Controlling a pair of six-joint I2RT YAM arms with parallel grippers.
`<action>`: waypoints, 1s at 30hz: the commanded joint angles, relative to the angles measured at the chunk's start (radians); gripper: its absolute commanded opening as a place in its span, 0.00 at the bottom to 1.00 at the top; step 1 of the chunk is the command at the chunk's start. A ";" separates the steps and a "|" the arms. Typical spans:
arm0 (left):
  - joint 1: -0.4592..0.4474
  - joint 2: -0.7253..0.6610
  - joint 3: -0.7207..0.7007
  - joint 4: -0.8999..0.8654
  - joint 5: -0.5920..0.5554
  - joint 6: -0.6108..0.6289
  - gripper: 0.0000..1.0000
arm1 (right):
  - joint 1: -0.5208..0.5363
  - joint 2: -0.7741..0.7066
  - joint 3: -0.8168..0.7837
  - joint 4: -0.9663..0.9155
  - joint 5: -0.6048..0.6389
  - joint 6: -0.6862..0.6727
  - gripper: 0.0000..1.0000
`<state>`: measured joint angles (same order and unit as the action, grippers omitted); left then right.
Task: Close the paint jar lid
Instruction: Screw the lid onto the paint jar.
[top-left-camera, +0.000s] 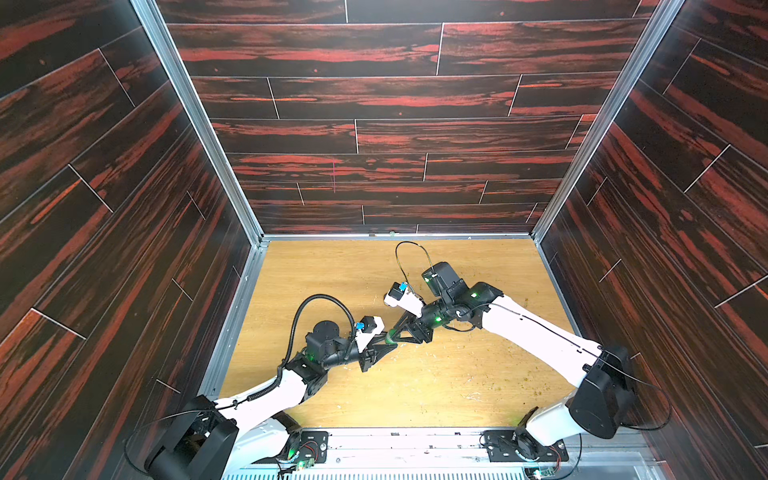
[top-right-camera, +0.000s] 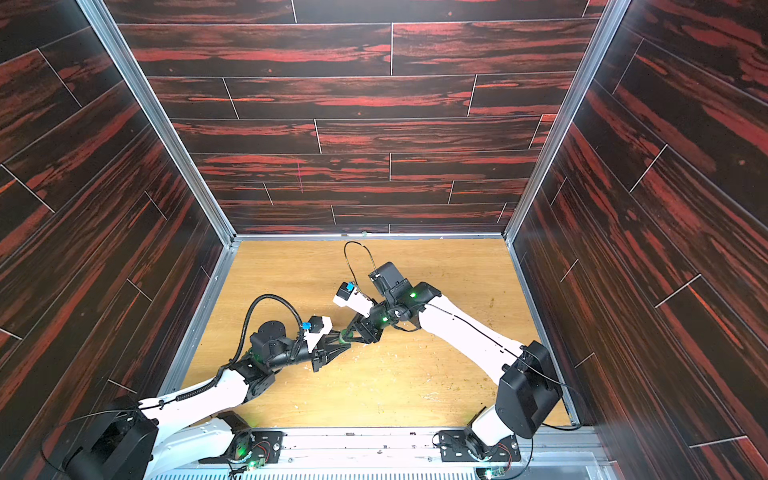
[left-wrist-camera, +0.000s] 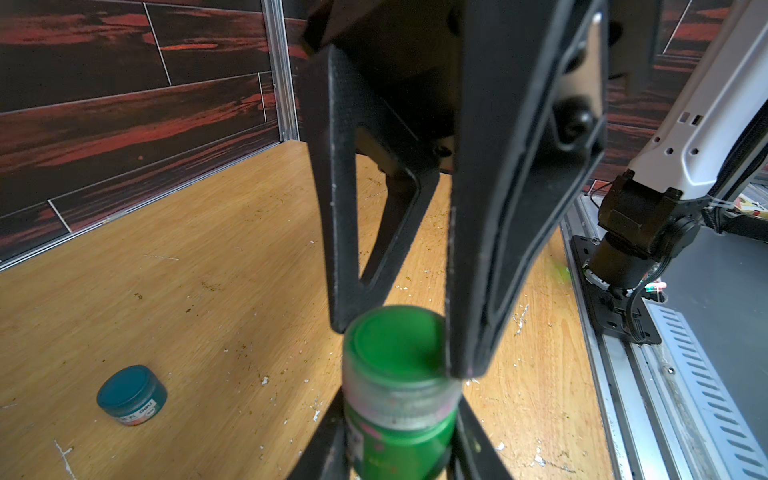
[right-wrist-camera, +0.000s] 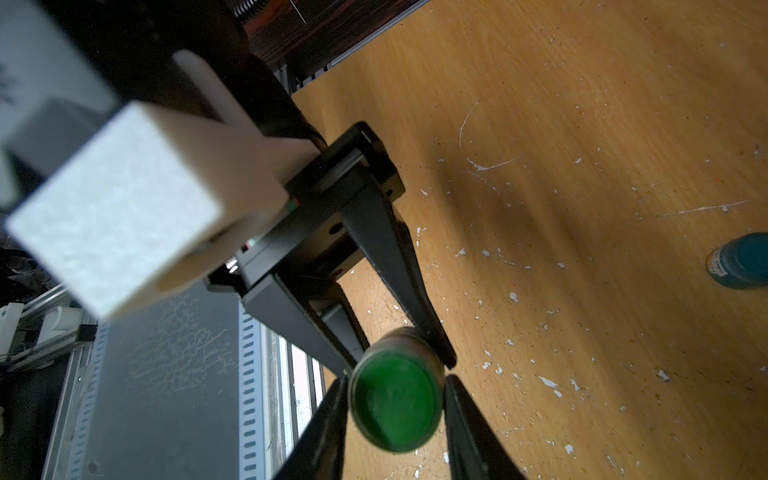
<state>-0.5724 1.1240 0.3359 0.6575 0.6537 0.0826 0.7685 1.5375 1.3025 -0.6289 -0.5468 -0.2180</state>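
Observation:
A green paint jar (left-wrist-camera: 401, 440) hangs in the air over the wooden table, with my left gripper (left-wrist-camera: 399, 419) shut on its body. Its lid (left-wrist-camera: 395, 345) is a clear-rimmed cap with a green top, sitting on the jar's mouth. My right gripper (right-wrist-camera: 397, 386) comes in from the opposite side, its two black fingers pressed against either side of the lid (right-wrist-camera: 395, 403). In both top views the two grippers meet tip to tip at mid-table, and the jar (top-left-camera: 390, 336) (top-right-camera: 344, 335) shows only as a small green spot between them.
A second small jar, teal and with its lid on, (left-wrist-camera: 132, 395) (right-wrist-camera: 739, 262) stands on the table away from the grippers. The tabletop (top-left-camera: 457, 374) is flecked with dried paint. Dark wood-pattern walls close three sides, and a metal rail (top-left-camera: 415, 449) with the arm bases runs along the front.

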 joint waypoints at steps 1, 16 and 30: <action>0.005 -0.013 0.015 0.008 -0.012 0.013 0.25 | 0.009 0.018 0.021 -0.028 0.004 0.008 0.39; 0.005 -0.007 0.017 0.006 -0.026 0.016 0.25 | 0.037 0.045 0.035 -0.044 0.067 0.037 0.29; 0.005 -0.007 0.018 0.077 -0.154 0.032 0.24 | 0.067 0.100 0.089 -0.094 0.224 0.434 0.17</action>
<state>-0.5694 1.1255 0.3355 0.6228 0.5461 0.0933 0.8112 1.6123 1.3849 -0.6579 -0.4049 0.0803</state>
